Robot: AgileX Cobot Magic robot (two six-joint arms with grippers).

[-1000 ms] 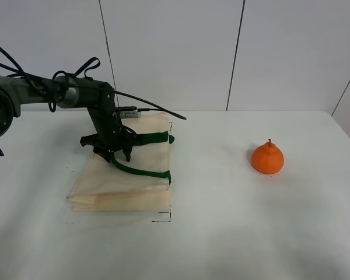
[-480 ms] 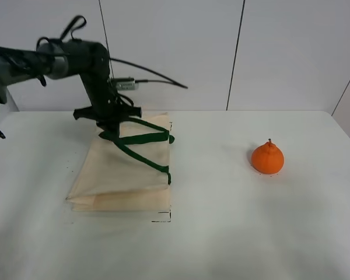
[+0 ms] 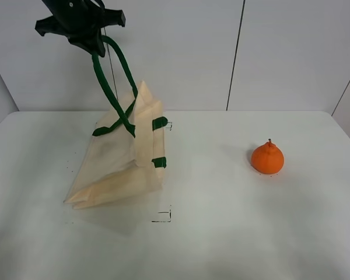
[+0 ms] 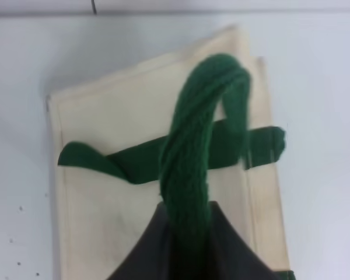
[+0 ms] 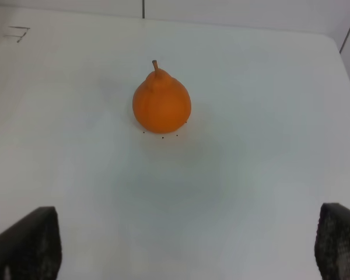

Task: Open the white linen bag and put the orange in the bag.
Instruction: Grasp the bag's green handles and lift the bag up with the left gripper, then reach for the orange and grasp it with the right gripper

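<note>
1. Clearly, the left gripper (image 3: 84, 32) is pinching one green strap (image 3: 108, 76) high above the table (image 3: 233, 233). The cloth bag (image 3: 119, 166) is hanging from it at a tilt, its bottom edge resting on the table at the left.
2. Judging by how it is sagging and folding, the bag is behaving as soft, light and floppy. Its mouth is probably falling shut unless something is holding it apart, so the strap or the hem near the second strap looks like the sensible place to take hold.
3. The orange (image 3: 267, 158) is sitting upright on the table to the right, well apart from the bag, with nothing touching it.
4. It is looking firm, round and fairly light, and it is liable to roll. Closing gently around its widest part, below the bumped top and stem, seems best.
5. The right gripper (image 5: 184, 245) is hovering with its fingers spread wide, nothing between them and the orange lying ahead.
6. No brand, label or readable writing is showing on the bag or the orange. Only small black corner marks (image 3: 162, 217) are showing on the table beside the bag.
</note>
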